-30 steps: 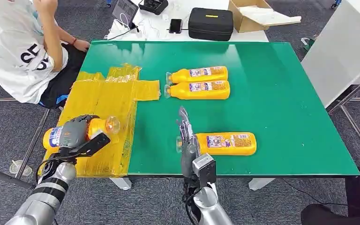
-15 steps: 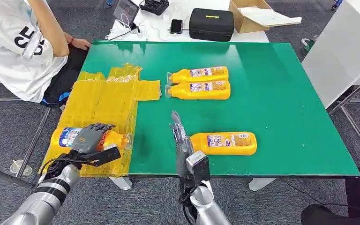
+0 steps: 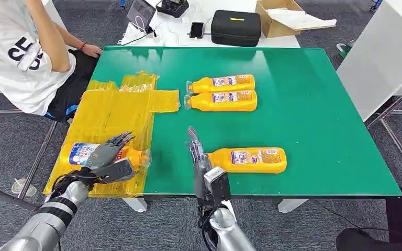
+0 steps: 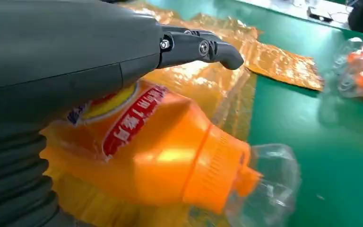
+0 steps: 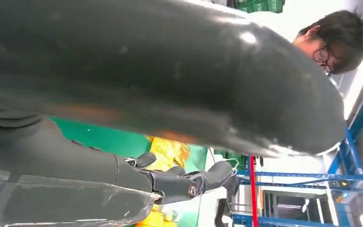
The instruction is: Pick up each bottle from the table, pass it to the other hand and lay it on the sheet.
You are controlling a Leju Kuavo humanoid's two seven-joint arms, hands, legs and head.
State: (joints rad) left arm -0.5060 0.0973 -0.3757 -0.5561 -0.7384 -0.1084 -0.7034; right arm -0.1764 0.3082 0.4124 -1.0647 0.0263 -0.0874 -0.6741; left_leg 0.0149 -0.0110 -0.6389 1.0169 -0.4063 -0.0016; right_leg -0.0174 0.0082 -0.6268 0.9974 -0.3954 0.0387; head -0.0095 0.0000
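An orange bottle (image 3: 81, 153) with a clear cap lies on its side on the yellow sheet (image 3: 115, 112), near the sheet's front edge. My left hand (image 3: 109, 155) rests over it with fingers stretched out, not wrapped around it; the left wrist view shows the bottle (image 4: 160, 151) under the straight fingers (image 4: 203, 47). My right hand (image 3: 196, 157) stands open and flat, just left of the cap of another orange bottle (image 3: 248, 160) lying on the green table (image 3: 314, 104). Two more orange bottles (image 3: 222, 82) (image 3: 222, 100) lie side by side mid-table.
A person in a white shirt (image 3: 15, 57) sits at the table's back left, one hand near the corner. Behind the green table are a black case (image 3: 235, 26), a cardboard box (image 3: 288, 15) and a phone (image 3: 196, 29). A white cabinet (image 3: 387, 52) stands at right.
My left hand has lowered the bottle onto the sheet and uncurled its fingers from it. My right hand has drifted slightly left, away from the near bottle.
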